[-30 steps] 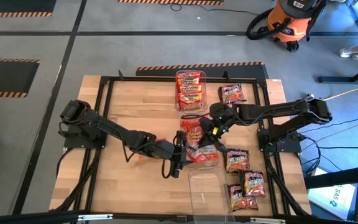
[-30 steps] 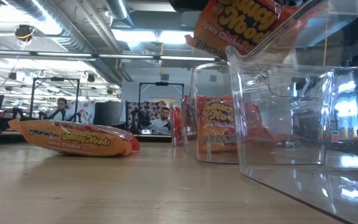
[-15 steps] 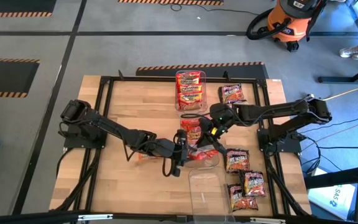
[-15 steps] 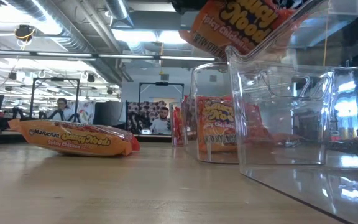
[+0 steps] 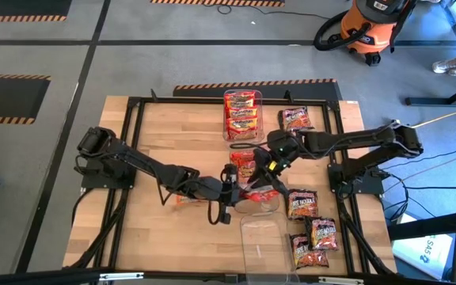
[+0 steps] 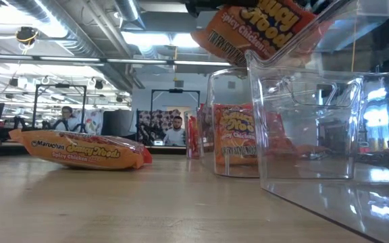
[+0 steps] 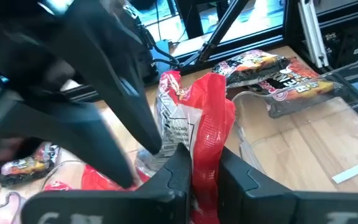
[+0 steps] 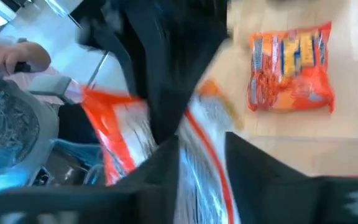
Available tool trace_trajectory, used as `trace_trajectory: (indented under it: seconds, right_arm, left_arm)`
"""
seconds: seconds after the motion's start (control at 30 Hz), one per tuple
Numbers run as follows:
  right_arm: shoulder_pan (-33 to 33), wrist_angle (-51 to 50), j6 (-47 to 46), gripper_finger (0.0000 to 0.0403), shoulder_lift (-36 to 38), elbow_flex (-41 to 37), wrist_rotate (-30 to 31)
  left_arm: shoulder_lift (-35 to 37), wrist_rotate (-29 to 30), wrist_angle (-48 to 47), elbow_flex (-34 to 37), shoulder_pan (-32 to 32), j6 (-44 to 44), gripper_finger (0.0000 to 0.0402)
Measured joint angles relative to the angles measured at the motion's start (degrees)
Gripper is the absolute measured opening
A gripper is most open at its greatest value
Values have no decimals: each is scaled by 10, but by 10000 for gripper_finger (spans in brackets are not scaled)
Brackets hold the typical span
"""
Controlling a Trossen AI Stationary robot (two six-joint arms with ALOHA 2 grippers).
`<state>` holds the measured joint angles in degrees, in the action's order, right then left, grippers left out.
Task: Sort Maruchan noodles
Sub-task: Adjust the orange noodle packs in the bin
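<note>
Both my grippers are at one orange-red packet point(image 5: 252, 188) above the middle bin point(image 5: 261, 204) — left gripper point(image 7: 201, 168) closed on it, right gripper opening. If I pull unevenly, the crinkly plastic could tear or slip and fall onto the surface point(image 5: 172, 134) outside the bin.

Glossy crinkly plastic noodle pkts point(image 6: 80, 150), clear smooth plastic bins point(image 6: 316, 135) (see-through), matt wood table point(image 5: 172, 127), black metal frame point(image 5: 133, 107)
</note>
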<state>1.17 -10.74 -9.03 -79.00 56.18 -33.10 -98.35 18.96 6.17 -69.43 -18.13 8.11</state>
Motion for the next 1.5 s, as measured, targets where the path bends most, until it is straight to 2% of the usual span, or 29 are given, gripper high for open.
trace_trajectory:
  seconds: [0.1, 0.23, 0.4, 0.57, 0.77, 0.87, 0.93, 1.1, 1.23, 1.37, 1.5]
  right_arm:
    - [0, -116, 36, 145, 4, 59, 0]
    - [-6, -290, 64, 191, 3, 126, 7]
    - [-23, -389, 65, 214, 40, 151, 98]
    - [-61, -370, 65, 213, 120, 130, 196]
    - [-111, -259, 39, 202, 243, 32, 287]
    - [-128, -178, 5, 201, 286, -23, 298]
    - [-129, -134, 1, 206, 296, -48, 275]
    - [-128, -77, -14, 253, 278, -51, 262]
    - [-128, -74, -11, 296, 236, -29, 317]
    - [-128, -128, -11, 313, 176, 16, 371]
    - [-128, -190, -12, 312, 105, 68, 361]
  left_arm:
    - [-2, 3, -11, 0, -6, -11, 29]
    - [16, 48, -41, 0, -15, -41, 29]
    - [36, 83, -60, 0, -24, -64, 29]
    - [38, 88, -29, 10, -20, -63, 29]
    - [38, 52, 122, 71, 2, -77, 29]
    - [39, 47, 168, 84, 13, -100, 29]
    - [39, 36, 168, 90, 23, -124, 29]
    - [39, 35, 174, 91, 32, -137, 29]
    - [39, 33, 174, 91, 31, -138, 29]
    - [39, 36, 175, 91, 32, -138, 29]
    - [39, 49, 173, 91, 32, -137, 29]
